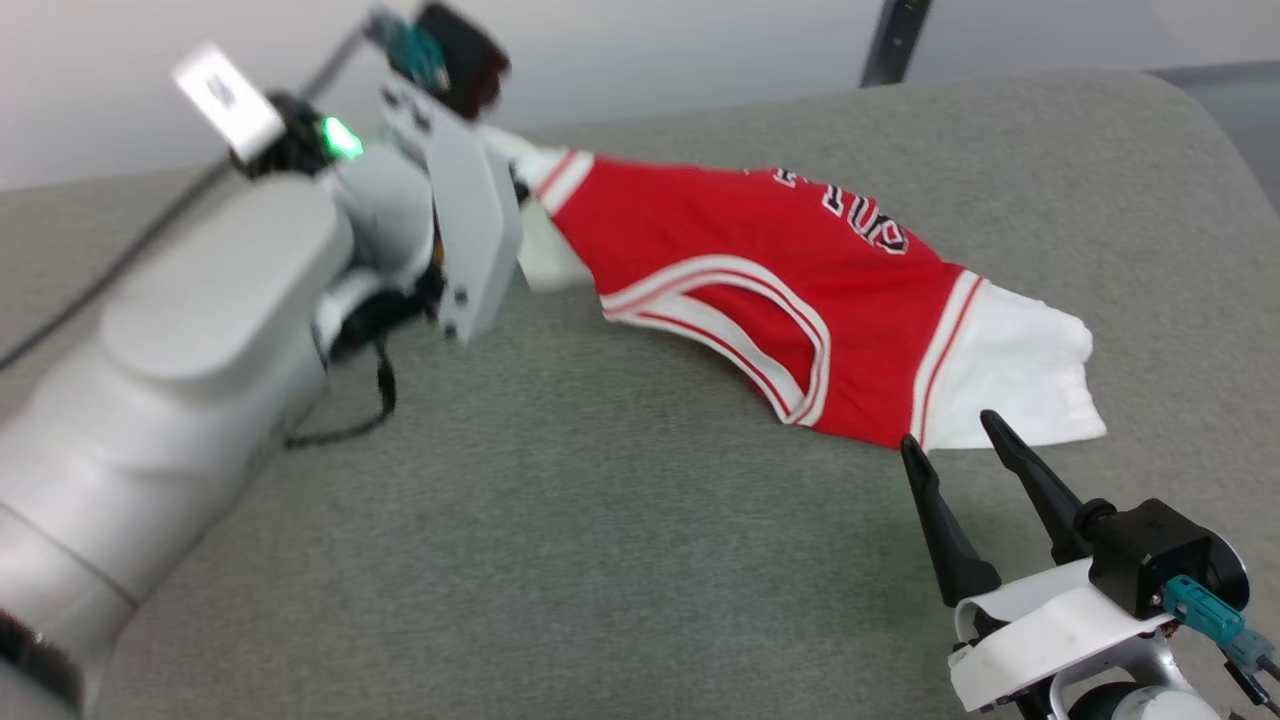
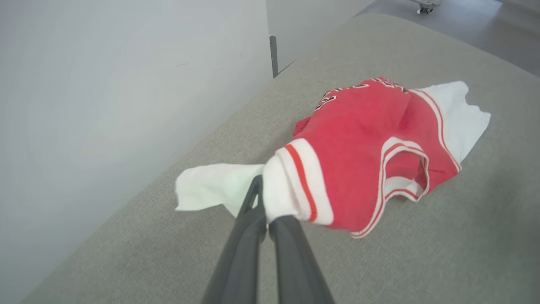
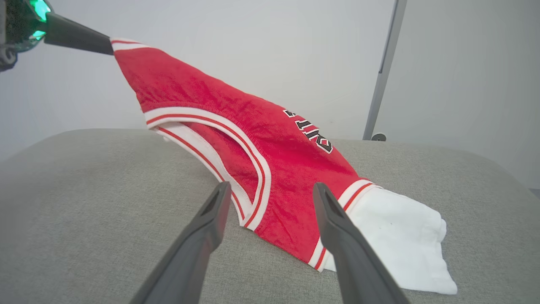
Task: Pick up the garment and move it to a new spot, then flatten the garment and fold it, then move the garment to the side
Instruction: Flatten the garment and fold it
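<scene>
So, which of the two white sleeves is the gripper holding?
The sleeve at the raised end of the jersey, pinched by the left gripper; the other sleeve lies free on the grey surface.

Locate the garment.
Head view: the garment stretches across the grey surface, one sleeve pinched by the left gripper, the other lying before the open right gripper.

A red jersey shirt (image 1: 700, 220) with white sleeves, red-and-white striped trim, black white-outlined lettering; plain grey fabric surface (image 1: 560, 520).
</scene>
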